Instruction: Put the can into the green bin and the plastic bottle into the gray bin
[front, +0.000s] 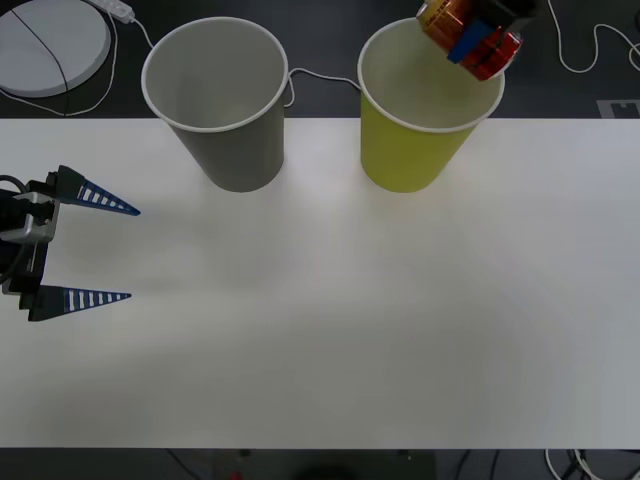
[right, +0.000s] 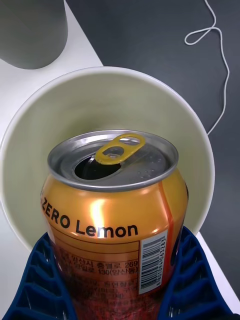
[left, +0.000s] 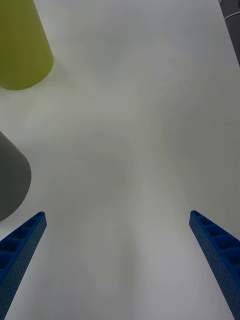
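Observation:
My right gripper (front: 478, 42) is shut on the red-orange can (front: 460, 30) and holds it tilted just above the far right rim of the green bin (front: 420, 150). In the right wrist view the can (right: 115, 215), with its open gold pull-tab top, sits between the blue fingers (right: 190, 280) right over the green bin's mouth (right: 30, 130). The gray bin (front: 225, 130) stands upright to the left of the green one. My left gripper (front: 98, 252) rests open at the table's left edge, holding nothing. The plastic bottle is out of view.
Both bins stand at the far edge of the white table (front: 330, 330). Behind it lie a white round disc (front: 50, 45) and loose cables (front: 590, 50) on the dark floor. In the left wrist view, the green bin (left: 20, 45) and gray bin (left: 10, 180) stand off to one side.

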